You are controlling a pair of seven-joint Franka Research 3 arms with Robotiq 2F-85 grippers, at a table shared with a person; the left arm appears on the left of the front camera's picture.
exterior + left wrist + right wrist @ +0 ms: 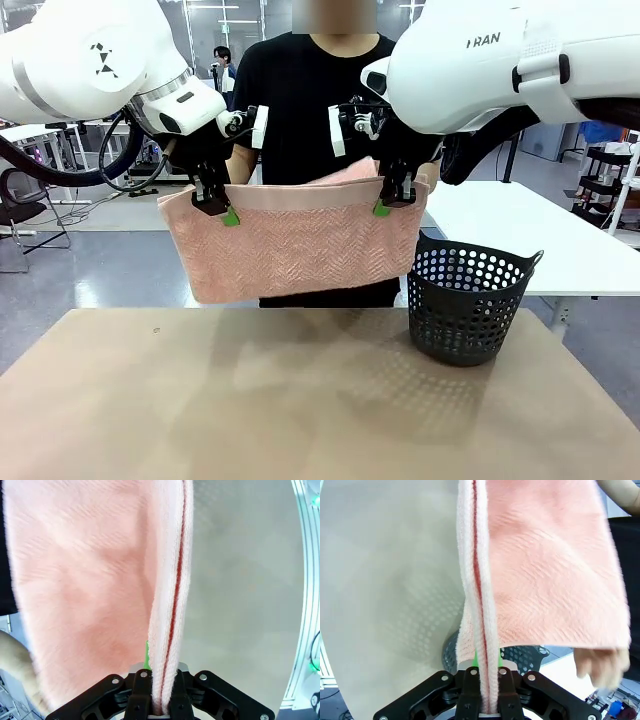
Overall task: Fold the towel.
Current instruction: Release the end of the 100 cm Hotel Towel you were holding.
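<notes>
The salmon-pink towel (300,245) hangs folded double in the air above the table, its herringbone face toward me. My left gripper (215,208) is shut on its upper left corner and my right gripper (392,203) is shut on its upper right corner, both at about the same height. In the left wrist view the doubled towel edge (167,630) runs up from between my closed fingers (141,700). The right wrist view shows the same pinched edge (480,630) held by its fingers (470,695), with the cloth spreading to the right.
A dark grey perforated basket (470,300) stands on the brown table (250,400) at the right, just below the towel's right corner. A person in a black shirt (310,90) stands behind the towel; a hand (597,665) shows beside the cloth.
</notes>
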